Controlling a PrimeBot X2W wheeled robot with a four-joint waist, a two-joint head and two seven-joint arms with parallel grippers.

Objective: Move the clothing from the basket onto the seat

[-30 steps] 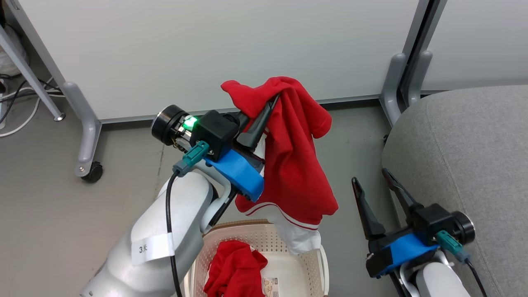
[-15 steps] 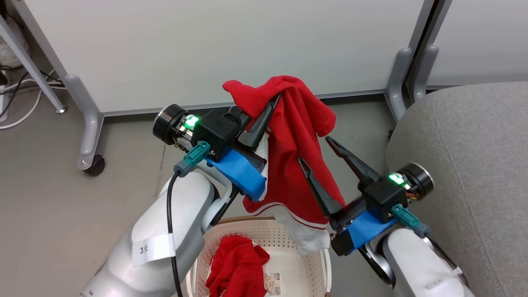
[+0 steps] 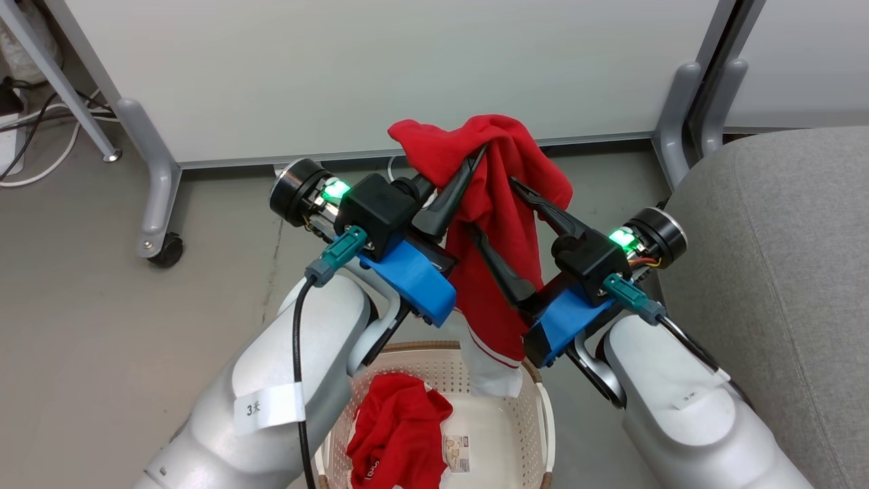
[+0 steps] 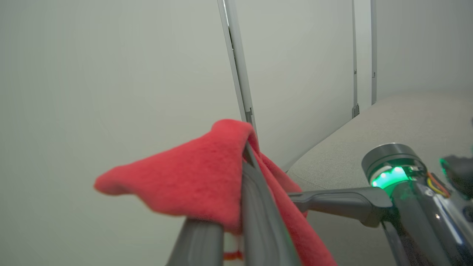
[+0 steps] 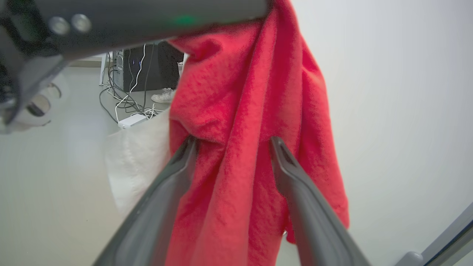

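A: Where's everything?
B: One red garment (image 3: 485,316) hangs above the basket (image 3: 545,421), pinched tight in the left end effector (image 3: 479,155). The other garment (image 3: 397,428) lies in the basket.
A: And the right end effector (image 3: 490,204)?
B: Spread wide, fingers either side of the hanging cloth (not clamped on it). The grey seat (image 3: 781,258) stands to the right.

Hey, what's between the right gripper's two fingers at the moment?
A hanging fold of the red garment, held up by the shut left gripper. The right gripper straddles it, open, as the right wrist view shows.
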